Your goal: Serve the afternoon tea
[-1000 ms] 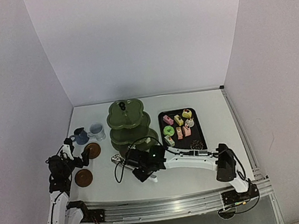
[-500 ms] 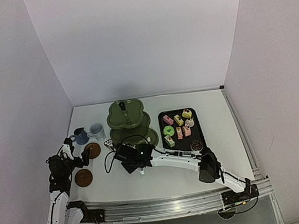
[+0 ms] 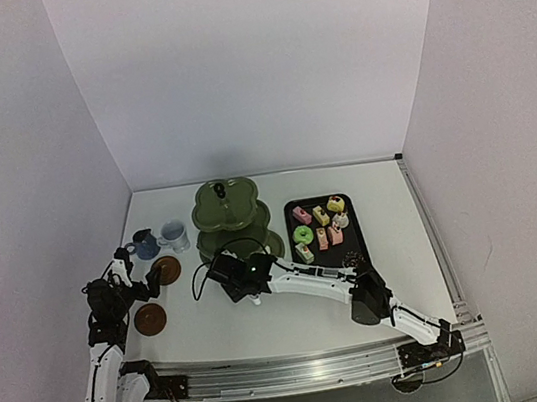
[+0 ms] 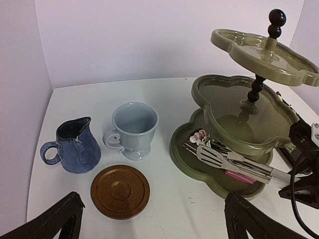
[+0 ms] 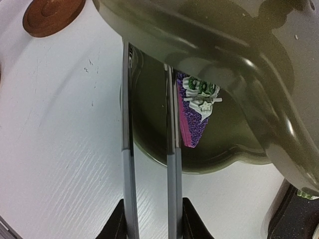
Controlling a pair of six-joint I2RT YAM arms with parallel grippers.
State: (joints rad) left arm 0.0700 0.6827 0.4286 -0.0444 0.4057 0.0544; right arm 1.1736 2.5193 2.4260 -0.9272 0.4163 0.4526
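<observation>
the left arm (image 3: 102, 369) and right arm (image 3: 314, 288) are glossy white link shells joined by chunky black joint housings (image 3: 368, 304). thin black cables (image 3: 199, 277) loop just behind the right gripper (image 5: 153, 211), near a small green light (image 3: 257, 259). the left gripper (image 4: 152, 199) has matte black wedge-shaped fingers (image 4: 52, 221).

Right wrist: stand (image 5: 234, 59) middle tier is blurred and cut by the top and right edges. It hides the tongs (image 5: 171, 149) tips. Saucer (image 5: 50, 15) left of the stand is clipped at the top edge. Top view: cake (image 5: 197, 119) is hidden under the stand's tiers. Pastries (image 3: 303, 233) on the tray (image 3: 292, 206) right of the stand are too small to identify.
</observation>
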